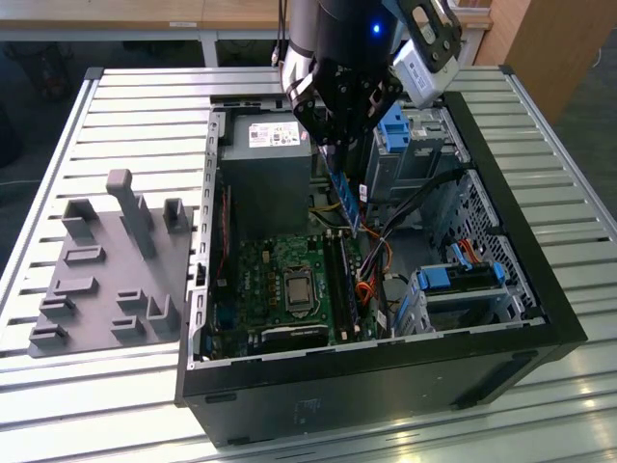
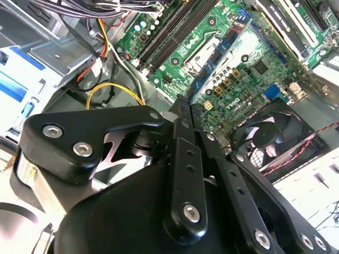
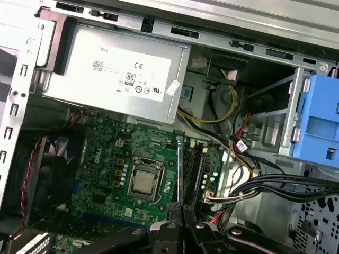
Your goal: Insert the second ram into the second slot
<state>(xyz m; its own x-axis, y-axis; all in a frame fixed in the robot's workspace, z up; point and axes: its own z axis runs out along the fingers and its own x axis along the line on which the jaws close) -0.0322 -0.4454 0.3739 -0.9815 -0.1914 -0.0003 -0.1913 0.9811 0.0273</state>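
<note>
Your pincer (image 1: 333,152) was clamped on second ram (image 1: 345,201), pinching its upper edge. In exterior view, blue stick hung tilted at 6 o'clock from fingertips. Its lower end was over memory slots (image 1: 339,275) on green motherboard (image 1: 280,280); contact you couldn't tell. Power supply (image 1: 267,169) sat at pincer's 9 o'clock, blue drive latch (image 1: 395,125) at 3 o'clock. Open case (image 1: 386,386) stood on slatted tabletop (image 1: 125,106), with grey fixture (image 1: 106,280) at case's 9 o'clock.

Loose cables (image 3: 265,185) and the power supply (image 3: 116,74) crowd the memory slots' (image 3: 197,166) sides.
</note>
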